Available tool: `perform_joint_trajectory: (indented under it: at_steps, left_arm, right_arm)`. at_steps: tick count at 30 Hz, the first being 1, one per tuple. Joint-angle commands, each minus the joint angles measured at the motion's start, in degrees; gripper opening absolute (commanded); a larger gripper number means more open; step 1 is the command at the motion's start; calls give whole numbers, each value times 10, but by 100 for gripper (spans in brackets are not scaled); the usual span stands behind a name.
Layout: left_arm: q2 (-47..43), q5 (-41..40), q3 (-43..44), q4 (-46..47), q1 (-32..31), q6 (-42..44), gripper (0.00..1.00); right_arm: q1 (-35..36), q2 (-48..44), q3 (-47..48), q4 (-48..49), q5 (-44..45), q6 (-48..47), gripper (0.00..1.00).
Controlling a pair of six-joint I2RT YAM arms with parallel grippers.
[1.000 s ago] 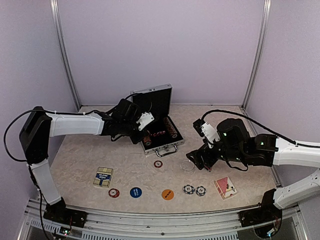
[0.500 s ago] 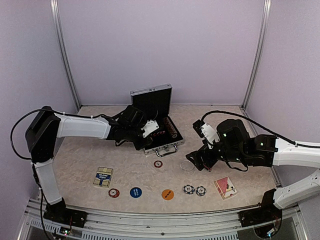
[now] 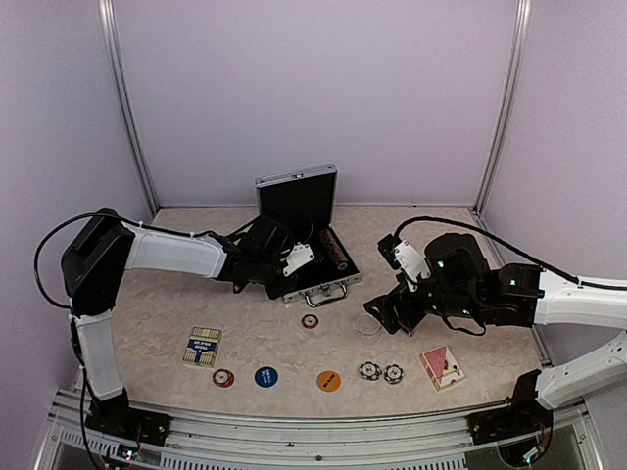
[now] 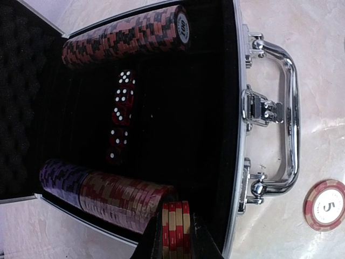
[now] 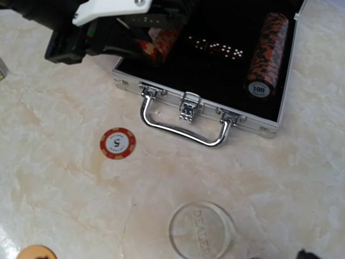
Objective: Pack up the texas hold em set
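The silver briefcase point(image 3: 315, 277) stands open at mid-table, lid up, with rows of striped chips point(image 4: 126, 35) and red dice point(image 4: 122, 102) on its black lining. My left gripper point(image 3: 282, 266) is inside its left end, shut on a small stack of red-and-cream chips point(image 4: 175, 226) beside a chip row point(image 4: 108, 197). The metal handle point(image 4: 288, 118) faces front. My right gripper point(image 3: 380, 315) hovers open over the clear dealer disc point(image 5: 202, 233); only a dark fingertip point(image 5: 306, 253) shows. No dark triangle is in view.
On the table: a red 5 chip point(image 3: 310, 320), a blue-and-cream card deck point(image 3: 203, 346), another red chip point(image 3: 223, 378), a blue disc point(image 3: 265, 376), an orange disc point(image 3: 329, 380), two dark striped chips point(image 3: 380, 372) and a red card deck point(image 3: 442, 366).
My left gripper has moved down into the case's left end with the chip stack. The right arm has not moved.
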Motion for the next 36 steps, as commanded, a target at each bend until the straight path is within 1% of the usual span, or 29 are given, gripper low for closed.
perform_joint_trajectory:
  at_steps: [1,6,8,10,12,14,18,25,28,30,33,35,36]
  left_arm:
    - [12,-20,22,33,-2,3,10]
    - [22,-19,25,34,-3,-1,17]
    - [24,-24,26,36,-3,-3,22]
    - [26,-29,25,39,-3,-4,25]
    - [25,-35,24,41,-3,-4,31]
    - [26,-39,24,40,-3,-5,34]
    - [25,-53,21,43,-2,-6,38]
    - [3,-111,5,67,-3,-6,42]
    - [-11,-112,-1,66,-3,-6,45]
    - [-14,-107,-1,59,-3,-7,49]
    - [-13,-101,0,46,-4,-7,59]
    - [-12,-96,0,39,-6,-5,69]
    - [-11,-96,2,34,-8,-3,72]
  right_arm:
    - [-6,-9,-10,15,-5,8,100]
    - [-7,-10,-8,15,-6,7,100]
    - [-7,-10,-7,14,-7,8,100]
    - [-8,-10,-5,14,-9,8,100]
    - [-7,-10,-3,14,-9,8,100]
    - [-8,-10,-2,14,-10,7,100]
    - [-9,-10,0,14,-12,7,100]
    - [-9,-7,4,14,-15,8,100]
    - [-9,-6,6,17,-17,8,100]
    - [-9,-4,7,19,-18,8,100]
    - [-10,-2,11,20,-20,8,100]
    - [-10,0,13,20,-21,8,100]
    - [-10,0,14,20,-21,9,100]
